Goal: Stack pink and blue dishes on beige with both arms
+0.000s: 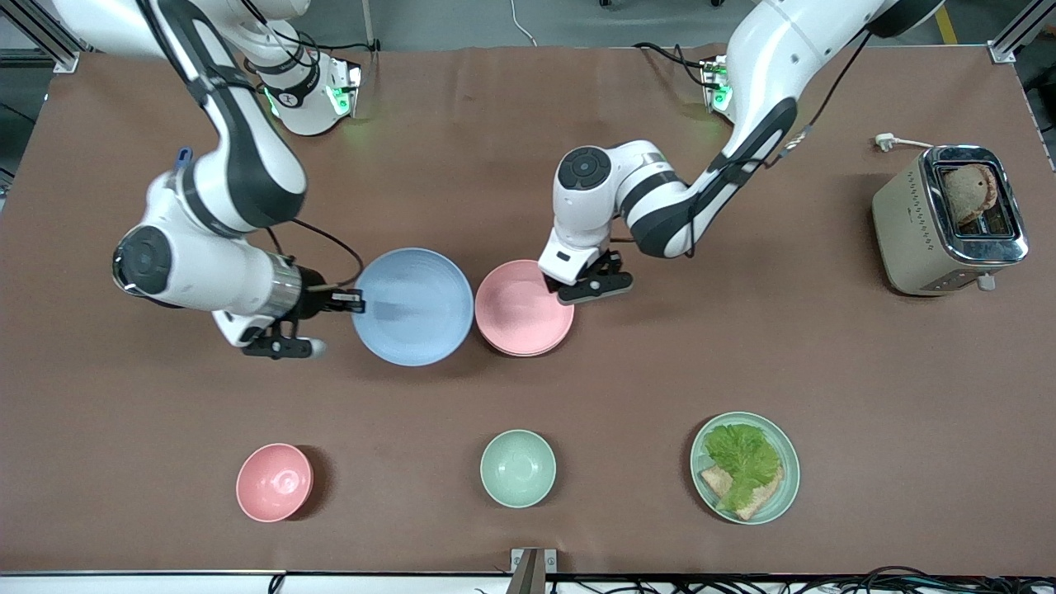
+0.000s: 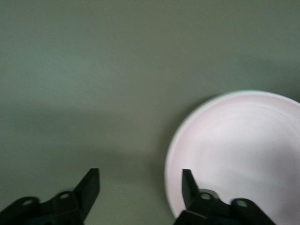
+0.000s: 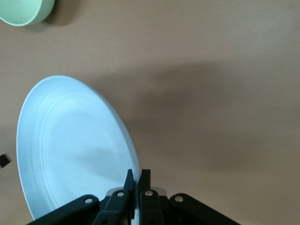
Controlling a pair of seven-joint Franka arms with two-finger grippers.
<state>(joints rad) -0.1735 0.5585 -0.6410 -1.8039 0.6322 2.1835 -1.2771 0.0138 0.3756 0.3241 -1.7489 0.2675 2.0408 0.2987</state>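
We see the right gripper (image 3: 135,180) pinching the blue plate's (image 1: 412,306) rim and holding it tilted beside the pink plate (image 1: 523,308), probably for stacking, while the left gripper (image 2: 140,187) is open at its rim.

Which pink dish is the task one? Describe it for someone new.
Start at the left gripper, open over the table's middle. The pink plate lies under it, beside the blue plate clamped by the right gripper. It's wide and shallow; the pink bowl, nearer the camera, is smaller, deeper.
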